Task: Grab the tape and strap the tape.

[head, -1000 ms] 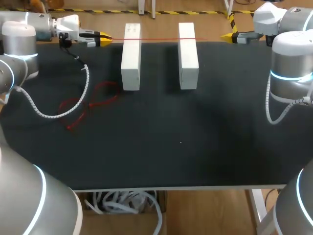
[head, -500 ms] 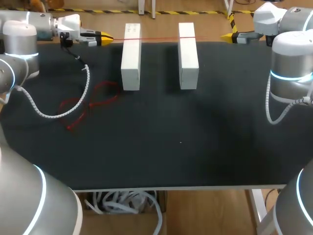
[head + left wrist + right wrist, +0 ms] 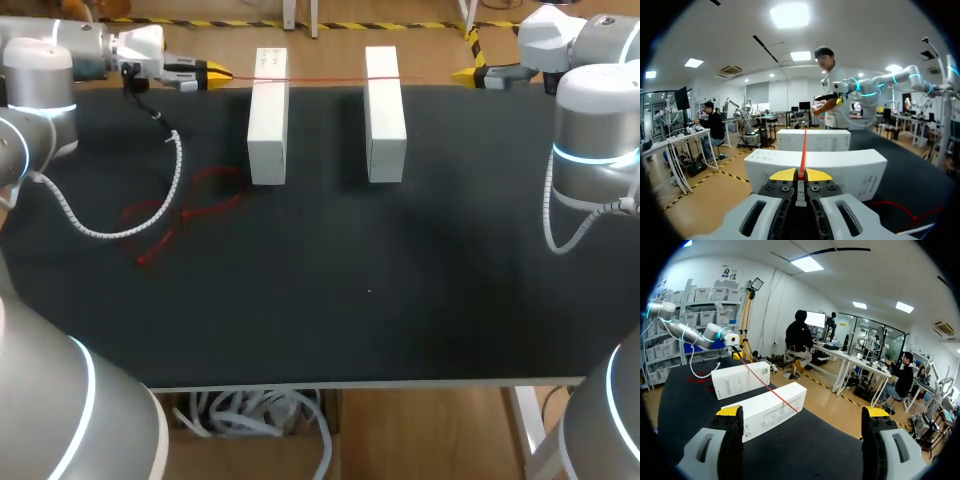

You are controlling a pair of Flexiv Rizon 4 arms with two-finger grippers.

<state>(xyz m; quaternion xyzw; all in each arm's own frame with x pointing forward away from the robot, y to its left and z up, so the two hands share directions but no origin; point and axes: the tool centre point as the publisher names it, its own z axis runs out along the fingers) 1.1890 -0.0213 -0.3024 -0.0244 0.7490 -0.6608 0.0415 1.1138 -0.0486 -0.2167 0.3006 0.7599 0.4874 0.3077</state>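
Taut red tape (image 3: 320, 80) runs over two white blocks (image 3: 267, 120), pinched tight in left gripper (image 3: 800, 175); right gripper (image 3: 802, 412) spread wide, holds nothing.

A thin red tape (image 3: 320, 78) runs taut from the left hand (image 3: 218, 72) across two white rectangular blocks (image 3: 267, 115) on the black surface (image 3: 400, 280).

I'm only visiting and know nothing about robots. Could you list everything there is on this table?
Table: one, black, under everything.
Left box: one, white, long, at the far edge.
Right box: one, white, long, beside and apart from the first.
Tape: one, red, stretched across both box tops.
Loose loops: one tangle, red, on the table nearer than the left box.
Left gripper: yellow tips, far left, shut on the tape.
Right gripper: yellow tips, far right, open, empty.
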